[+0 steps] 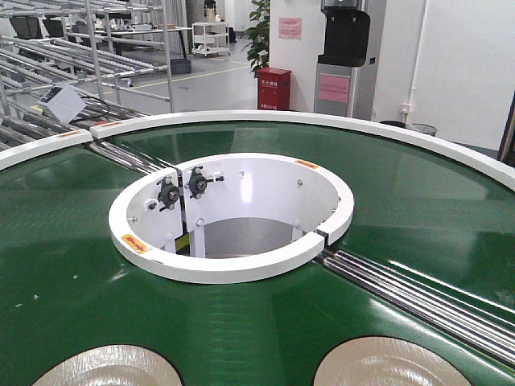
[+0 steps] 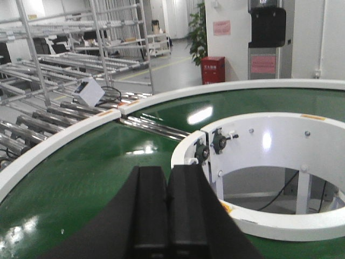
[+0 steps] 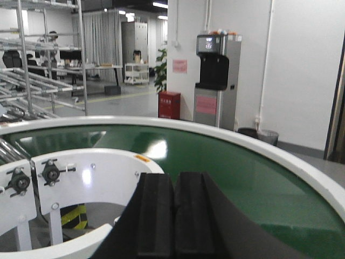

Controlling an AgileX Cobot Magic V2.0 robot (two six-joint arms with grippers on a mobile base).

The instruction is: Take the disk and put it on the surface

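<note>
Two pale, shiny round disks lie on the green belt (image 1: pixel 265 322) at the bottom edge of the front view, one at the left (image 1: pixel 109 366) and one at the right (image 1: pixel 386 362), both cut off by the frame. No arm shows in that view. My left gripper (image 2: pixel 168 168) is shut with nothing between its black pads and hovers over the belt, beside the white inner ring (image 2: pixel 280 221). My right gripper (image 3: pixel 174 175) is also shut and empty, above that ring's rim (image 3: pixel 97 162). The stainless-steel tabletop with the tape line is out of view.
A white outer rim (image 1: pixel 338 121) borders the belt. Steel rollers (image 1: pixel 418 293) cross it at the right and at the far left (image 1: pixel 129 157). Beyond stand metal racks (image 1: pixel 72 56), a red box (image 1: pixel 274 88) and a water dispenser (image 1: pixel 346 56).
</note>
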